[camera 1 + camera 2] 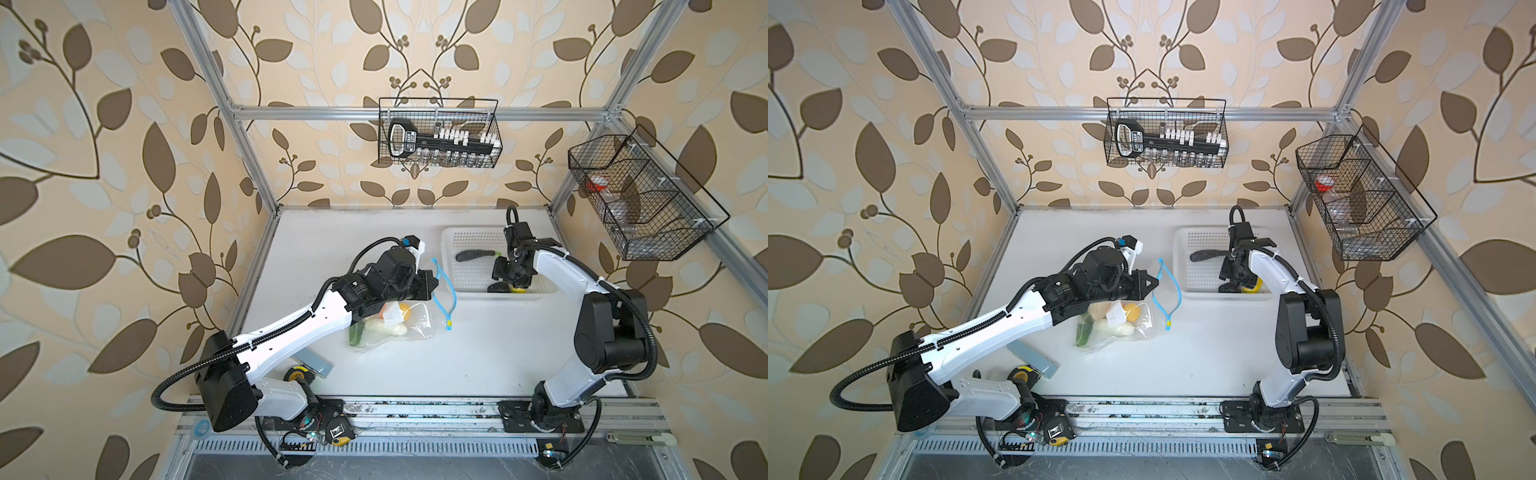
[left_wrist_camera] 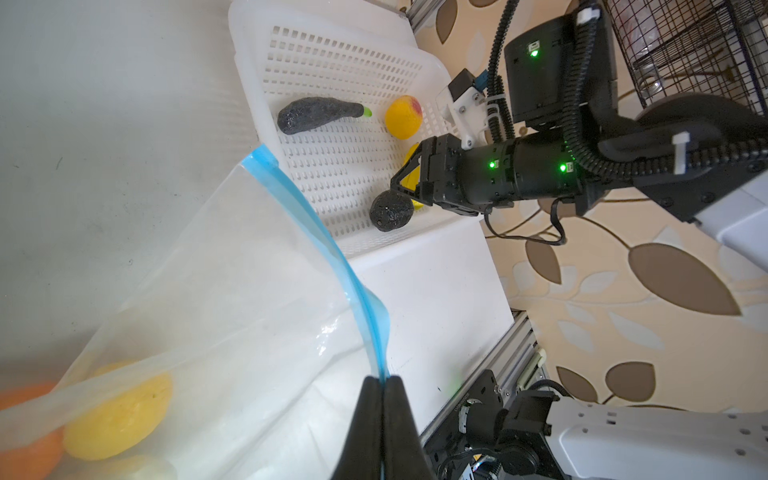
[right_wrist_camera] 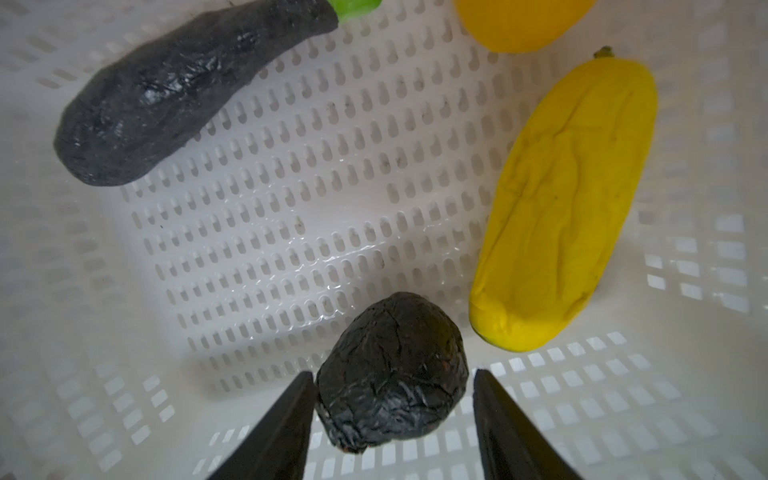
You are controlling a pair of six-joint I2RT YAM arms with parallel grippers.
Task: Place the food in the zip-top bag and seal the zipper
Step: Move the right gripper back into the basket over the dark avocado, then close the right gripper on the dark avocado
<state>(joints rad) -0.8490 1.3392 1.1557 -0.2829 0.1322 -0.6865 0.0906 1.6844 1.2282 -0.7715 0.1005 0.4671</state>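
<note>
The clear zip-top bag (image 1: pixel 415 328) (image 2: pixel 232 291) lies mid-table, its mouth lifted. My left gripper (image 1: pixel 434 284) (image 2: pixel 384 380) is shut on its blue zipper (image 1: pixel 452 291) (image 2: pixel 332 257). Through the plastic show a lemon (image 2: pixel 120 419), an orange (image 2: pixel 29 432), a pale vegetable (image 1: pixel 386 328) and greens (image 1: pixel 356 334). In the white basket (image 1: pixel 465 237) (image 3: pixel 291 228) my right gripper (image 1: pixel 505 286) (image 3: pixel 393 372) is open, hovering above a dark round piece (image 3: pixel 390 353); neither finger touches it yet. A dark long piece (image 3: pixel 187 95), a long yellow piece (image 3: pixel 569 199) and a peach (image 2: pixel 403 116) lie nearby.
A grey-blue block (image 1: pixel 316 361) and a tape measure (image 1: pixel 297 374) sit by the left arm's base. Two black wire baskets hang on the walls, one at the back (image 1: pixel 438 133) and one at the right (image 1: pixel 640 199). The basket's walls hem in my right gripper.
</note>
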